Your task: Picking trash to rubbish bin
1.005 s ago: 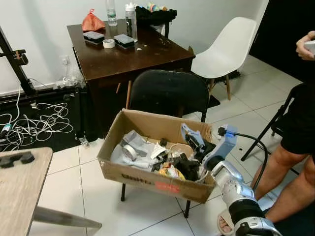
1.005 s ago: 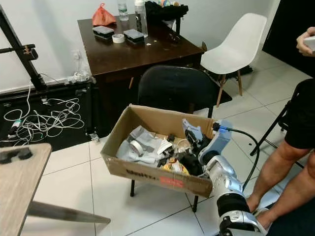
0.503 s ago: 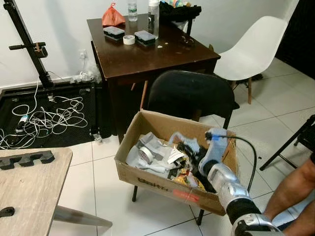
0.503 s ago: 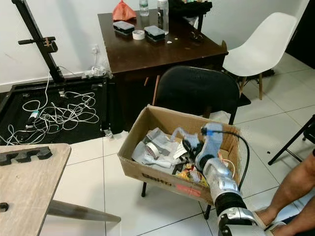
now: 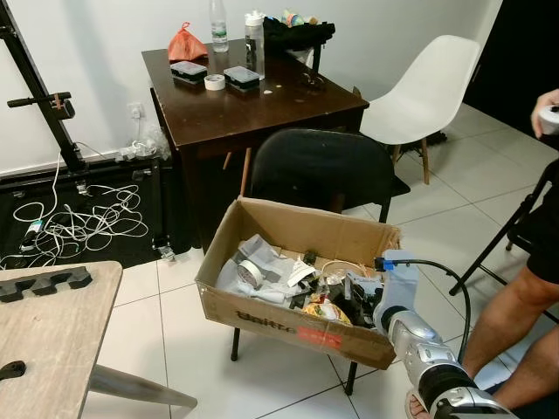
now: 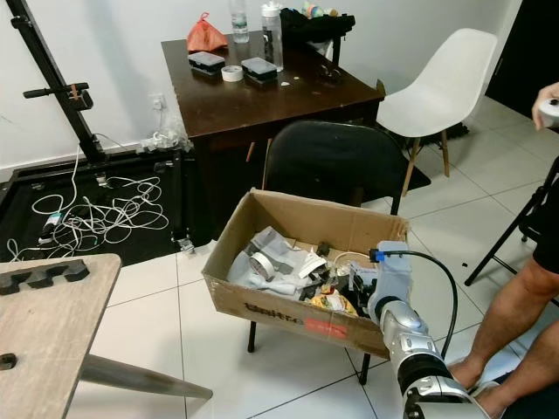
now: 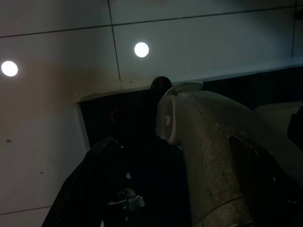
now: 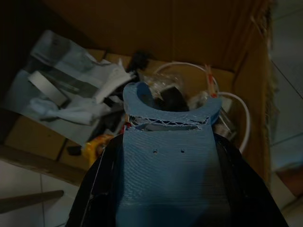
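Right tool [image 5: 356, 301] inside crumpled-litter-filled corrugated cardboard box [image 5: 262, 316]

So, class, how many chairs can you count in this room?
3: a black chair holding the cardboard box, a white chair beside the dark table, and a black folding chair under the seated person. Others may be out of sight.

The cardboard box [image 5: 262, 307] is open on top; trash [image 5: 288, 284] crowds its floor. Behind it, the black chair back [image 5: 310, 170] blocks; to its right is a person's leg [image 5: 515, 301].
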Available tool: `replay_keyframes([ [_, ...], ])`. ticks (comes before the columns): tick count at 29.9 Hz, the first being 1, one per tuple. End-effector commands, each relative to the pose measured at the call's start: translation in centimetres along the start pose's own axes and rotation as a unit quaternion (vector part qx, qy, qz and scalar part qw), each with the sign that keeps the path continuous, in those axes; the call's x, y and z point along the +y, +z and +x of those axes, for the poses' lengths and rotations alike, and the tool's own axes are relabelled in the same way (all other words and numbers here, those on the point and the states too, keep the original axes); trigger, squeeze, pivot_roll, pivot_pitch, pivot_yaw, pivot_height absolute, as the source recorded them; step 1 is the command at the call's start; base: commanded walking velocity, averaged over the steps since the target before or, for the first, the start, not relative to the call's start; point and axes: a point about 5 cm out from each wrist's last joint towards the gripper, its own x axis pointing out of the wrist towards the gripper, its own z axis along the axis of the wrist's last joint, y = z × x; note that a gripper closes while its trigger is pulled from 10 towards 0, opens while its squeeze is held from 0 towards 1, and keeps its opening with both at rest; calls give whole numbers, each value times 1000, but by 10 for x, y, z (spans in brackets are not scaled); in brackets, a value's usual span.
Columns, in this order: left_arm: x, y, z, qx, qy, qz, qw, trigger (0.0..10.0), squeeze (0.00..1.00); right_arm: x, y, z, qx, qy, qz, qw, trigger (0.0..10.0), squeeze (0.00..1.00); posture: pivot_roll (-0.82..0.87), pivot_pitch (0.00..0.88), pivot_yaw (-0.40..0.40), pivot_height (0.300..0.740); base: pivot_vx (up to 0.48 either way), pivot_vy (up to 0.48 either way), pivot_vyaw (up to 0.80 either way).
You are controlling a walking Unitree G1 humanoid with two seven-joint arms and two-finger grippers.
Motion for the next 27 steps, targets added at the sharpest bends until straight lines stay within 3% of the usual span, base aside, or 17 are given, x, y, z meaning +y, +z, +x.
replay_keyframes([
  [1,2,-17,-4,32,0,0,999,10000,0,-5,-11,-3,13,-13,0,1000,10000,0,-76,221,60,740,0,0,0],
  [11,9,-22,-8,43,-1,20,999,10000,0,-9,-9,-3,7,-28,-2,1000,10000,0,-75,245,81,740,0,0,0],
  [27,8,-21,-8,42,-11,27,999,10000,0,-13,-10,-4,7,-37,-2,999,10000,0,-76,244,84,740,275,0,0],
])
